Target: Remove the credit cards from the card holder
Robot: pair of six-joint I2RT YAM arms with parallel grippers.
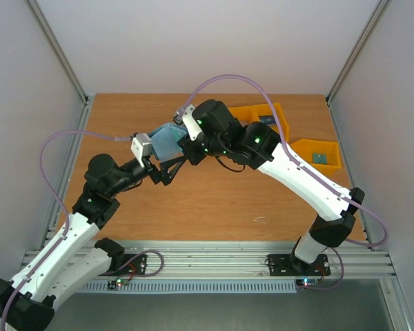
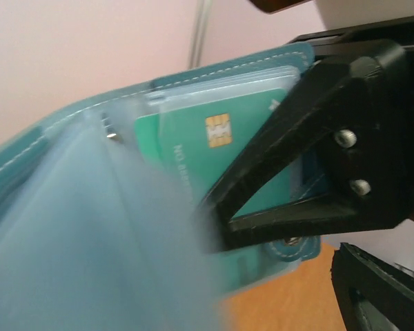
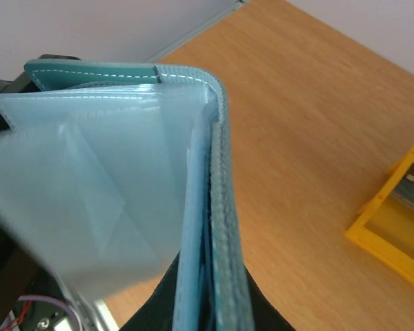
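The teal card holder (image 1: 167, 140) hangs open above the middle of the table. My right gripper (image 1: 188, 148) is shut on one panel's edge, and in the right wrist view its black jaws pinch the teal cover and clear sleeves (image 3: 124, 179) from both sides. In the left wrist view a green credit card (image 2: 193, 155) with a gold chip sits in a clear pocket, partly hidden behind the right gripper's black finger (image 2: 331, 158). My left gripper (image 1: 164, 169) stands open just beside the holder, its fingers spread, gripping nothing. One of its fingers (image 2: 379, 289) shows at the lower right.
Two yellow bins stand at the back right, one (image 1: 259, 114) behind the right arm, the other (image 1: 328, 148) nearer the right edge. Each has a small card in it (image 1: 320, 158). The bin's corner (image 3: 393, 221) shows in the right wrist view. The two arms cross closely mid-table.
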